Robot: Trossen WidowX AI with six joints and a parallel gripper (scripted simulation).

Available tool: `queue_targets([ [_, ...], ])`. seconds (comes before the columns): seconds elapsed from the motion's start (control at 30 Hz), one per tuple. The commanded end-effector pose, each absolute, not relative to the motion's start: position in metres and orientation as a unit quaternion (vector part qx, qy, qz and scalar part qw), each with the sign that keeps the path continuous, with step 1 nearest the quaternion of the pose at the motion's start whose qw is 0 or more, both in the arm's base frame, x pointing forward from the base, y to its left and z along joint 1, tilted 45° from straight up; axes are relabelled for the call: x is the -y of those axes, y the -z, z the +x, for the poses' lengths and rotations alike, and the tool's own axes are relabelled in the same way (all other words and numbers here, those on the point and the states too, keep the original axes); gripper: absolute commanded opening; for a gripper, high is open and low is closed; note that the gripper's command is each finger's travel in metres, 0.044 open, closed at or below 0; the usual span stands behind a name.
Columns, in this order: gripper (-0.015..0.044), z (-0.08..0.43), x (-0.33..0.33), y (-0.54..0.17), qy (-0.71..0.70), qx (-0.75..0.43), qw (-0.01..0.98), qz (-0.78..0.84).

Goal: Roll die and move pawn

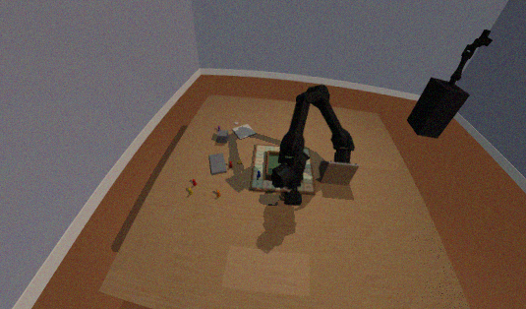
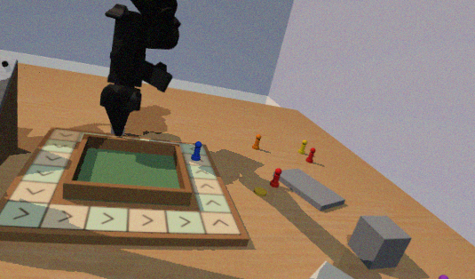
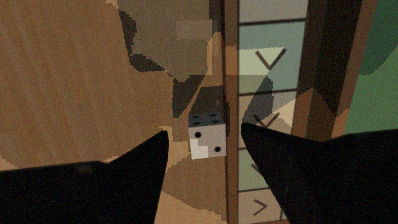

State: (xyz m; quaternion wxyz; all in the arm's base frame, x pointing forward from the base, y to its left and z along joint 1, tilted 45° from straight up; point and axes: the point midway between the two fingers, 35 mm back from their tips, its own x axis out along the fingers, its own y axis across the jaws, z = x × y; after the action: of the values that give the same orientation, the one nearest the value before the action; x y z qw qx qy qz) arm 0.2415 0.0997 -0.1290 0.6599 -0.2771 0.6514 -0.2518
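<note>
The die (image 3: 207, 141) is white with black pips and lies on the table close beside the board's outer edge. Its pale face toward the wrist camera shows two pips; a darker side face shows several. My gripper (image 3: 205, 132) (image 2: 118, 133) is open, its fingertips low on either side of the die, one over the board's edge. The board (image 2: 167, 240) (image 3: 231, 175) has arrowed squares around the dice tray (image 2: 122, 193) (image 3: 345, 65), whose visible green floor holds no die. The blue pawn (image 2: 196, 153) (image 1: 259, 174) stands upright on a square beside the tray.
An upright panel (image 1: 338, 173) (image 2: 4, 120) stands beside the board. Across from it are a grey slab (image 2: 311, 188) (image 1: 217, 163), a grey block (image 2: 382, 242), a yellow disc (image 2: 260, 191), two red pawns, a yellow pawn (image 2: 303, 147) and an orange pawn (image 2: 257, 142).
</note>
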Motion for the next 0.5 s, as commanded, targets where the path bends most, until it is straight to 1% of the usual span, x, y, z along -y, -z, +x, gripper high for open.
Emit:
queue_targets([
  [0.0,0.0249,0.2394,-0.0949,0.1328,0.253,-0.652,0.656,-0.283],
  [0.13,0.0144,0.2394,-0.0949,0.1328,0.253,-0.652,0.656,-0.283],
  [0.43,0.0084,0.2394,-0.0949,0.1328,0.253,-0.652,0.656,-0.283],
  [0.47,0.0057,0.2394,-0.0949,0.1328,0.253,-0.652,0.656,-0.283],
])
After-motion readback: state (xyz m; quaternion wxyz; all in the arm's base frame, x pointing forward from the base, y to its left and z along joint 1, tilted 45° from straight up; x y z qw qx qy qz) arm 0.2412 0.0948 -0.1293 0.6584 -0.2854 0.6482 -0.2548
